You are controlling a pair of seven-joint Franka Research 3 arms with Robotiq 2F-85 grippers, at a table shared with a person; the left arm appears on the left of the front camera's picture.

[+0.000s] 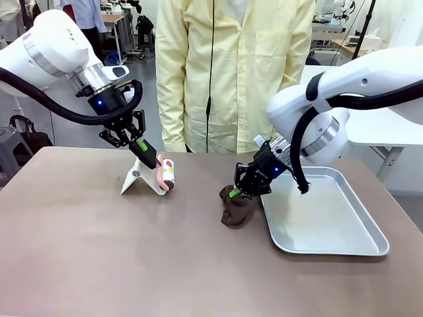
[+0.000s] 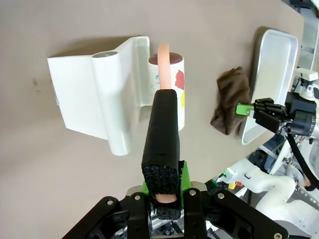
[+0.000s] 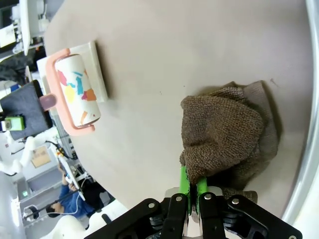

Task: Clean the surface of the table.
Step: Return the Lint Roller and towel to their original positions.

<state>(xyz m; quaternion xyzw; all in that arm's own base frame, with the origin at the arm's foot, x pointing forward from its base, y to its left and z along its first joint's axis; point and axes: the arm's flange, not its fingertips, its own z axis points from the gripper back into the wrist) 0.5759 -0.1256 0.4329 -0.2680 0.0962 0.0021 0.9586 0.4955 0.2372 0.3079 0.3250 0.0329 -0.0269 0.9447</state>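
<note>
The wide brown-grey table (image 1: 99, 257) is stretching across the whole foreground, right beneath both arms, and a person in a pale yellow shirt (image 1: 234, 72) is standing at its far edge. On the left, the left end effector (image 1: 141, 149) is reaching down from above the table's far left part, its green-padded fingers pressed together on the black foam handle (image 2: 161, 134) of a lint roller (image 1: 166, 174), whose pink frame and colour-splashed roll are sitting just above the tabletop. The roller is resting in, or right against, a white plastic stand (image 1: 135, 178) that is sitting on the table; from the left wrist view the roll is lying alongside the stand's curved cradle, though whether they are touching is hard to call. Over on the right, the right end effector (image 1: 239, 191) is coming down near the table's middle, its fingers pinching a fold of a crumpled brown cloth (image 1: 235, 207), and the cloth is bunching up on the tabletop directly under it. The right wrist view is showing the green pads (image 3: 184, 180) closed tight on the towelling. Just beside the cloth, on the right part of the table, a rectangular silver metal tray (image 1: 360, 249) is lying flat.
</note>
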